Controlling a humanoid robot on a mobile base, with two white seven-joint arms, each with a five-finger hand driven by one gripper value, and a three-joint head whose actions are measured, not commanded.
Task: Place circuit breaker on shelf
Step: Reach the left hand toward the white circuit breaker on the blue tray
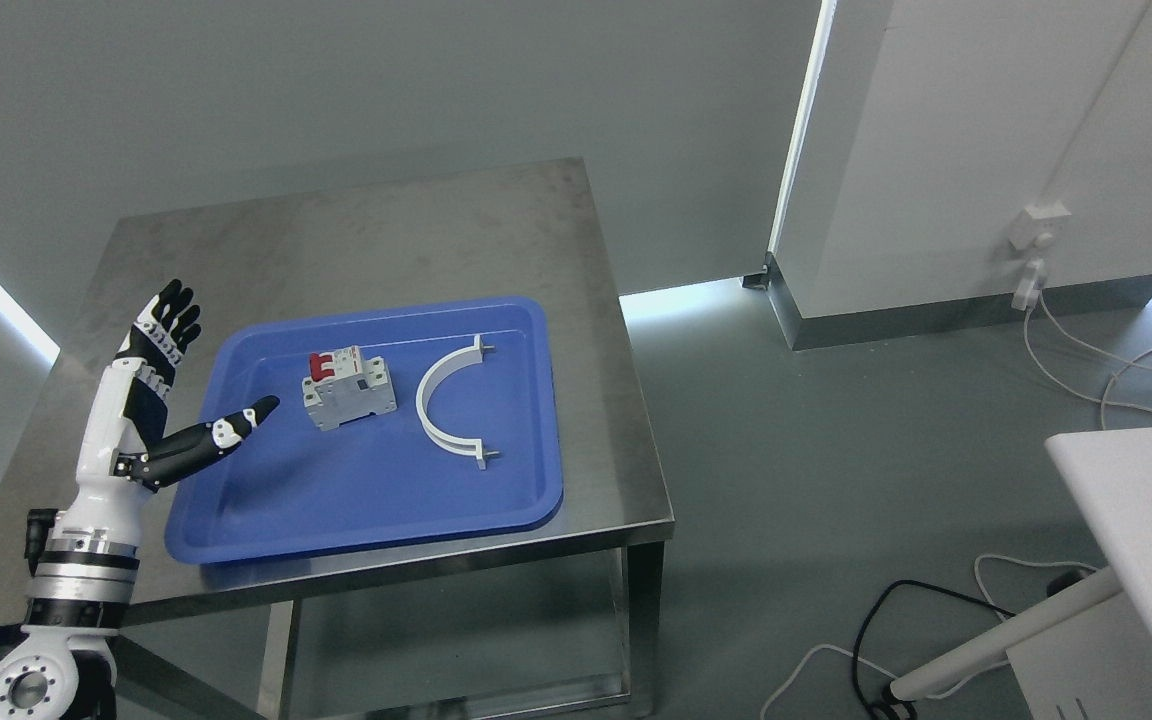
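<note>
Your left hand (151,390) is at the frame's left, fingers spread upward and thumb stretched toward the tray (496,500), holding nothing; that wide span looks set for a grasp. Just right of the thumb tip, apart from it, the breaker (349,388) lies in the tray at centre left. A white clamp (441,400) rests beside it. You have no shelf in view.

Bare tray (356,500) floor lies at the breaker's (348,388) 9 and 6 o'clock; a bracket (446,405) blocks 3 o'clock.
</note>
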